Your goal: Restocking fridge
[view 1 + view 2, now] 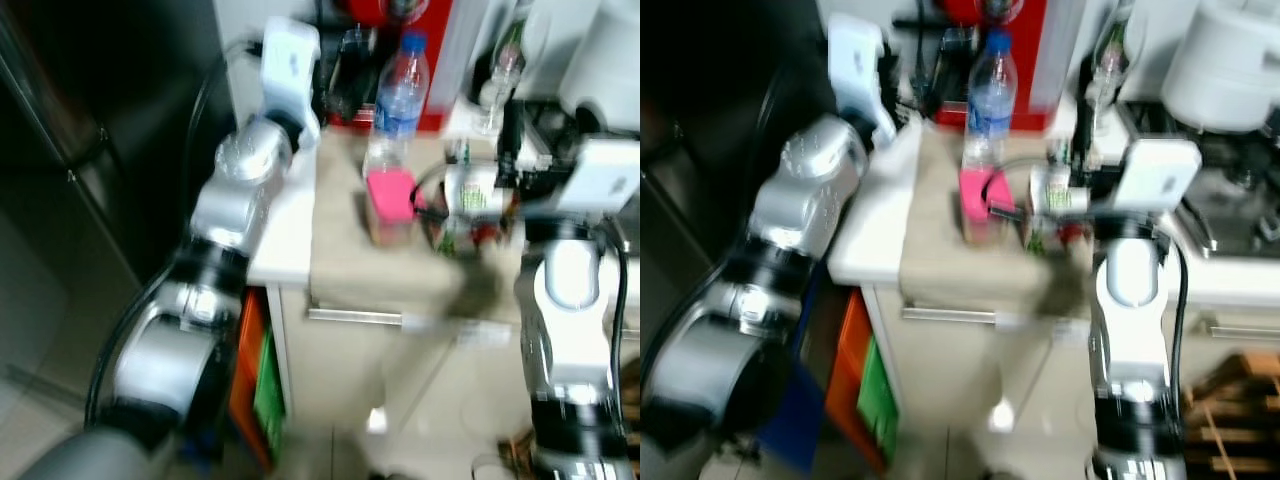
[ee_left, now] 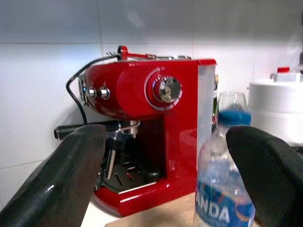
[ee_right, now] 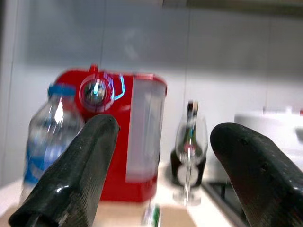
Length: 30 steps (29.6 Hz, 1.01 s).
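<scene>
1. A clear plastic water bottle (image 1: 397, 100) with a blue cap stands upright on the counter (image 1: 340, 255), in front of a red coffee machine (image 2: 151, 142).
2. It looks full, so probably fairly heavy. Its thin walls would likely dent under a hard squeeze, and the smooth plastic may slip. The labelled middle of the body seems the safest place to hold.
3. Just in front of it stands a pink-topped container (image 1: 390, 205), with a small bottle or jar (image 1: 472, 195) beside it, too blurred to identify.
4. The left gripper (image 2: 165, 175) has its jaws wide apart, aimed toward the coffee machine, touching nothing.
5. The right gripper (image 3: 165, 175) also has jaws apart, empty, facing a wine glass (image 3: 190, 161).
</scene>
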### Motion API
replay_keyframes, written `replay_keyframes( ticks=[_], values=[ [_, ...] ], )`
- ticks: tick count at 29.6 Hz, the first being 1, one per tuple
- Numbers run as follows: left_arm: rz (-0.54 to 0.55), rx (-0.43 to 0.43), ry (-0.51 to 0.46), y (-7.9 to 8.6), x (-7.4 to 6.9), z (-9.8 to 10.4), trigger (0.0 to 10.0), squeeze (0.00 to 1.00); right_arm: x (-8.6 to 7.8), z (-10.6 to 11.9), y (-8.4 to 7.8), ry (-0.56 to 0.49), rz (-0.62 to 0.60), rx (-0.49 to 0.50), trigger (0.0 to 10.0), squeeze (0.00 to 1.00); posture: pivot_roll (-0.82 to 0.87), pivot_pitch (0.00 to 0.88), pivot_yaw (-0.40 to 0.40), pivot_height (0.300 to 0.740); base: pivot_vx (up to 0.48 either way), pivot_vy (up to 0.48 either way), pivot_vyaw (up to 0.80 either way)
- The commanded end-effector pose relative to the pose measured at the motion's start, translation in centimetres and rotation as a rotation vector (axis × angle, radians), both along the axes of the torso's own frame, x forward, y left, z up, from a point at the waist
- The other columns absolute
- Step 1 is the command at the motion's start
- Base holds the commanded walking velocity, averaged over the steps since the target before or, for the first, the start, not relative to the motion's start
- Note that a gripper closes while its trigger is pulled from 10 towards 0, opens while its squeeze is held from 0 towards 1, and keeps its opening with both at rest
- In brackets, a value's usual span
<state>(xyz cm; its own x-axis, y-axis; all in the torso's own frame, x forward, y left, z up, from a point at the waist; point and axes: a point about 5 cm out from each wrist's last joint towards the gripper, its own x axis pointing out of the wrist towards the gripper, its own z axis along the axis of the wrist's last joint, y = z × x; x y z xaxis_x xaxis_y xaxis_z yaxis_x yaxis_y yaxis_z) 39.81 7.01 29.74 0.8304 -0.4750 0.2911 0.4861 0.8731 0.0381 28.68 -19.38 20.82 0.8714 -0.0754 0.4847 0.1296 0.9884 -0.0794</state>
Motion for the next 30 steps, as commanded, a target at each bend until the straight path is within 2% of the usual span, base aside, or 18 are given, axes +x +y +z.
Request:
replay_keyframes(
  ticks=[1, 9, 10, 12, 16, 21, 30],
  values=[
    [-0.020, -0.028, 0.048, -0.6, 0.3, -0.2, 10.0, 0.00, -0.5, 0.2, -0.2, -0.001, -0.013, 0.008, 10.0, 0.00, -0.15, 0.000, 0.073, 0.740, 0.000, 0.000, 0.00],
    [-0.044, -0.030, 0.063, -1.5, 1.0, 0.3, 10.0, 0.00, -2.0, -0.2, 0.2, 0.004, -0.017, 0.011, 10.0, 0.00, -0.16, 0.000, 0.080, 0.740, 0.000, 0.000, 0.00],
    [-0.031, -0.032, 0.071, -1.4, 1.3, 0.5, 10.0, 0.00, -2.6, -0.6, 0.0, 0.019, -0.025, 0.008, 10.0, 0.00, -0.17, 0.000, 0.084, 0.740, 0.000, 0.000, 0.00],
    [-0.028, -0.032, 0.073, -1.4, 1.4, 0.5, 10.0, 0.00, -2.8, -0.7, 0.0, 0.025, -0.028, 0.007, 10.0, 0.00, -0.17, 0.000, 0.084, 0.740, 0.000, 0.000, 0.00],
    [0.007, -0.055, 0.078, -1.3, 1.8, 1.3, 10.0, 0.00, -4.3, -0.7, 0.3, 0.051, -0.027, -0.010, 10.0, 0.00, -0.22, 0.041, 0.089, 0.740, 0.000, 0.000, 0.00],
    [-0.007, -0.098, 0.073, -1.8, 1.8, 2.4, 10.0, 0.00, -5.3, -0.8, 0.6, 0.070, -0.022, -0.028, 10.0, 0.00, -0.25, 0.066, 0.092, 0.740, 0.000, 0.000, 0.00],
    [-0.078, -0.093, 0.076, -3.6, 1.5, 2.4, 10.0, 0.00, -6.3, -1.1, 0.6, 0.105, -0.043, -0.020, 10.0, 0.00, -0.27, 0.082, 0.107, 0.740, 0.000, 0.000, 0.00]
  ],
)
